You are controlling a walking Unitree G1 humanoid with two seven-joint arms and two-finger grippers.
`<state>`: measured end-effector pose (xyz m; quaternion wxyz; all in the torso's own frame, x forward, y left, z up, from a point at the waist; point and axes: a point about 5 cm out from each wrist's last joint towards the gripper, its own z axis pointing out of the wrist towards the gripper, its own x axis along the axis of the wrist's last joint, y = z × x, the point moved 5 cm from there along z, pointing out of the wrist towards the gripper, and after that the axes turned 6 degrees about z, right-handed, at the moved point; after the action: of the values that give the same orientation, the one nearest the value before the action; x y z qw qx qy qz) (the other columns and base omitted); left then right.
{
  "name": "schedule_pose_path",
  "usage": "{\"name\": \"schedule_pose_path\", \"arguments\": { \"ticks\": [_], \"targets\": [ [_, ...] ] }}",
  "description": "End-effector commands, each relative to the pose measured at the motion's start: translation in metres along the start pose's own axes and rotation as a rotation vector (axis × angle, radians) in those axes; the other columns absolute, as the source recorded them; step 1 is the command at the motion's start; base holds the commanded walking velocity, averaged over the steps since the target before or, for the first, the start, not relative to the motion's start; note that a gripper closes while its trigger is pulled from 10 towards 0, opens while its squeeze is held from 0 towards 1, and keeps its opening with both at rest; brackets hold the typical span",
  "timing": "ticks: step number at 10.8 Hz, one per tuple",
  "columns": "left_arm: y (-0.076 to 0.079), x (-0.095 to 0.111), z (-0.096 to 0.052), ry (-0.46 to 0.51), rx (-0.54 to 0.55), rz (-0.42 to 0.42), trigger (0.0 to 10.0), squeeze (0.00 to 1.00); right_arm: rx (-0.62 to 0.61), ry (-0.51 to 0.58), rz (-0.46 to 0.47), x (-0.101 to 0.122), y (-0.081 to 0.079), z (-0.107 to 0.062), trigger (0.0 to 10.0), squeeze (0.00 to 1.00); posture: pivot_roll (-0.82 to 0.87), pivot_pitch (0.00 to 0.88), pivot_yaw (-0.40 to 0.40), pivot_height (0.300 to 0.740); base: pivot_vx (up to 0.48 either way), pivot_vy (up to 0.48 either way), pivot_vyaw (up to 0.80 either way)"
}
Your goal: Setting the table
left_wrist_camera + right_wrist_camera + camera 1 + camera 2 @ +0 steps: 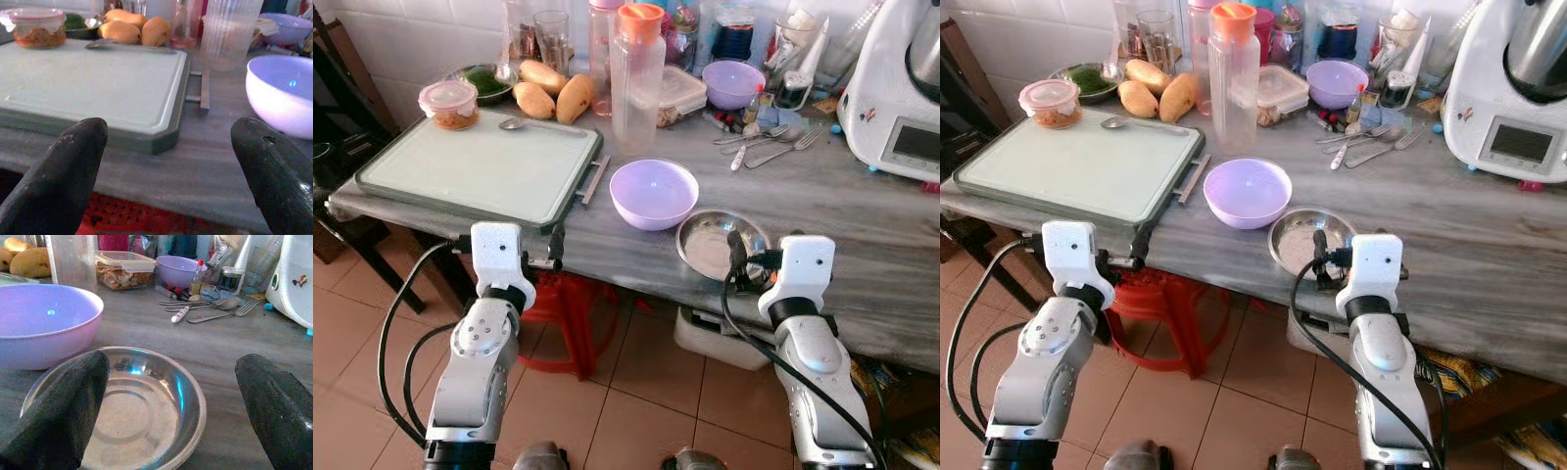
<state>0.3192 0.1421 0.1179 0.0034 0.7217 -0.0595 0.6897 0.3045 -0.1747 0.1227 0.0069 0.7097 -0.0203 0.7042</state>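
While the right claw (168, 406) gapes, the steel plate (146, 406) lies flat, mouth up.

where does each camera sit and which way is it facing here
Left eye view: on the head, looking forward and down at the grey counter; both silver arms show, left gripper near the cutting board.
Right eye view: the other eye, same scene; right gripper at the steel plate.
Left wrist view: looks along its open fingers at the board's corner.
Right wrist view: looks along its open fingers over the steel plate.
Shared: both wrist views catch the lilac bowl.
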Motion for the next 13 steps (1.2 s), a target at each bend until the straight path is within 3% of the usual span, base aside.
{"name": "schedule_pose_path", "arguments": {
  "ticks": [1,6,7,10,12,13],
  "targets": [
    [-0.001,0.003,0.0,0.002,0.005,0.012,10.0,0.0,0.0,0.012,0.003,0.003,0.0,0.0,10.0,0.0,0.01,0.0,-0.004,0.74,-0.326,0.0,0.0],
    [0.001,0.005,0.001,0.005,-0.003,0.025,10.0,0.0,0.013,0.016,-0.006,0.003,-0.005,0.001,10.0,0.0,0.02,0.0,-0.006,0.74,-0.353,0.0,0.0],
    [0.001,0.005,0.001,0.007,-0.003,0.03,10.0,0.0,0.024,0.029,-0.073,0.005,-0.006,0.003,10.0,0.0,0.02,0.0,-0.009,0.74,-0.371,0.0,0.0],
    [0.003,0.005,0.003,0.012,-0.006,0.037,10.0,0.0,0.039,0.043,-0.047,0.009,-0.01,0.007,10.0,0.0,0.01,0.0,-0.018,0.74,-0.336,0.0,0.0],
    [0.003,0.013,0.006,0.071,0.003,0.071,10.0,0.0,0.036,0.047,-0.04,0.01,-0.01,0.009,10.0,0.0,0.01,0.0,-0.017,0.74,-0.146,0.0,0.0],
    [0.013,0.017,0.005,0.097,-0.077,0.017,10.0,0.0,0.057,0.064,-0.036,0.014,-0.012,0.01,10.0,0.0,0.0,0.0,-0.014,0.74,0.0,0.0,0.0]
  ]
}}
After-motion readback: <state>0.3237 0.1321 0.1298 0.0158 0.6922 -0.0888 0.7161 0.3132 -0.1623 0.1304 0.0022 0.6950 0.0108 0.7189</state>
